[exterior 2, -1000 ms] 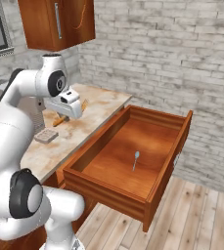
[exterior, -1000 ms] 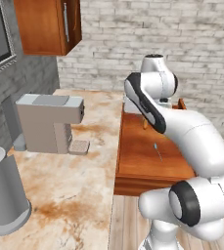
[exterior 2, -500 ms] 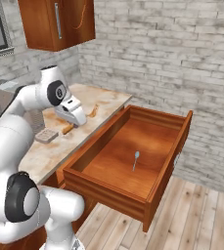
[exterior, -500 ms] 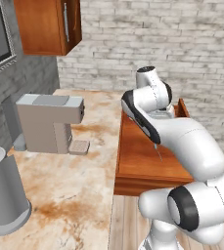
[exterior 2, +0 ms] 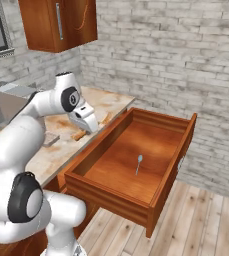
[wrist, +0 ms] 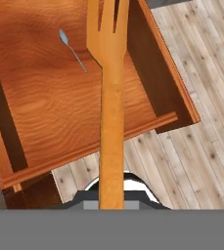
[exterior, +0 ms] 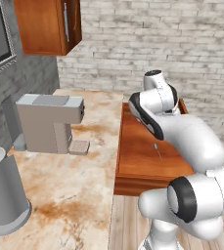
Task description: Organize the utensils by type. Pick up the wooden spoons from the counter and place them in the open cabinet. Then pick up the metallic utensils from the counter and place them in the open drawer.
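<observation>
The pincer point(exterior 2: 88, 122) is clamped on the handle of a wooden fork-shaped utensil point(wrist: 110, 97), held above the inside of the open drawer point(exterior 2: 113, 192), where a thin metal spoon point(exterior 2: 138, 163) already lies. Being wooden, it likely belongs in the wall cabinet point(exterior 2: 61, 25) up and to the left. Raise it clear of the worktop point(exterior: 79, 185), keep the grip firm, and lead with the tines.

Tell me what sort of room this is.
Likely a rendered kitchen: a beige marbled stone counter carrying a grey coffee machine, a reddish-brown wall cabinet, and an open wooden drawer holding a thin silver spoon.
</observation>
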